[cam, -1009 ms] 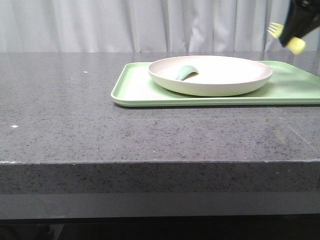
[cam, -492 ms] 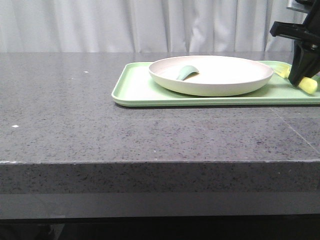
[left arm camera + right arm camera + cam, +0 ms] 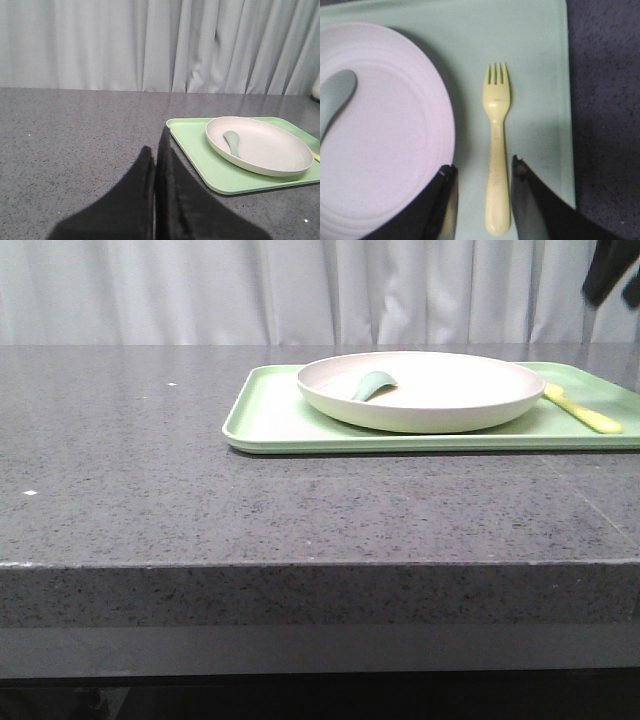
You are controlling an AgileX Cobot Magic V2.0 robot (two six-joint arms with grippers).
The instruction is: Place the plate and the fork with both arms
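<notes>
The fork (image 3: 497, 150) lies flat on the tray (image 3: 270, 420) at the plate's (image 3: 440, 400) three o'clock, under the open right hand (image 3: 482, 200); the left hand (image 3: 154, 165) is closed.

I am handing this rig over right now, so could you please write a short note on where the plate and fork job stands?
Left gripper: shut, empty, hovering over the bare table left of the tray.
Right gripper: open, empty, above the fork's handle.
Plate: on the tray, with a grey-green spoon lying in it.
Fork: flat on the tray beside the plate, on its right in the front view, not touching it.
Done: plate and fork both placed.
Left: apparently only pulling the arms back.
</notes>
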